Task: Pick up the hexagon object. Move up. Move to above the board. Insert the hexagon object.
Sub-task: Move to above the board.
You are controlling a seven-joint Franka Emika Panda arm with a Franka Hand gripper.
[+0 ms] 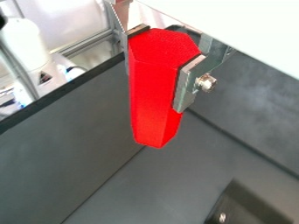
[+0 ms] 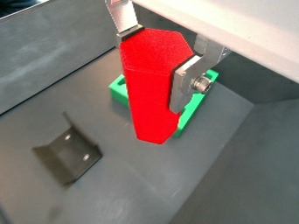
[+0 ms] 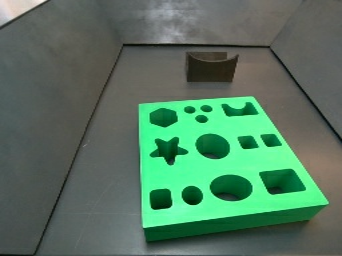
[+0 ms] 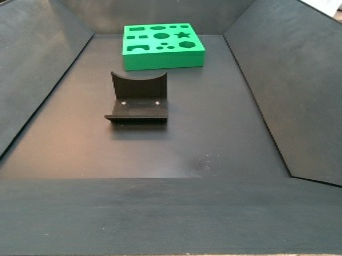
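Gripping the hexagon object [image 2: 152, 87] between its silver fingers [image 2: 187, 83], the gripper [image 2: 158, 61] is holding the red peg high above the floor, out of sight in both side views. The pickup and lift are looking done; travel to the board [image 3: 227, 165] and insertion are remaining. The board's cutouts are all sitting empty, the fixture [image 4: 138, 97] standing nearby.

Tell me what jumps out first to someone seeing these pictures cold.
The bright red hexagon object fills both wrist views, clamped between the gripper fingers and held above the dark floor. Next comes the green board with its shaped cutouts, flat on the floor, with the dark fixture standing apart from it.
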